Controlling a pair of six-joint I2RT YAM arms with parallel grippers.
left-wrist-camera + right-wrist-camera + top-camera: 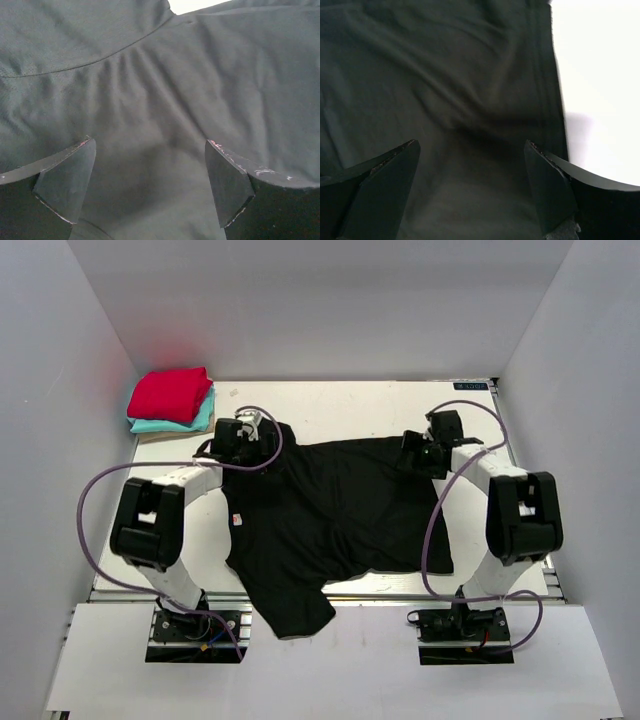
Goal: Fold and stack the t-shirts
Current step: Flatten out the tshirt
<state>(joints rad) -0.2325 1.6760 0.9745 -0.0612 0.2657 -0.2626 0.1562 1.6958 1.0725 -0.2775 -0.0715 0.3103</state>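
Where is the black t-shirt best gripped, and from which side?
The black t-shirt lies spread flat, so probably pinch its far edge from above: sleeve seam under the open left pincer, hem under the open right pincer.

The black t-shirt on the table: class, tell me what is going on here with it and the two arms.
The black t-shirt lies spread out, not yet folded. The left gripper and right gripper hover open over its far corners, holding nothing. A folded red shirt sits on a folded teal shirt at the far left corner of the table.
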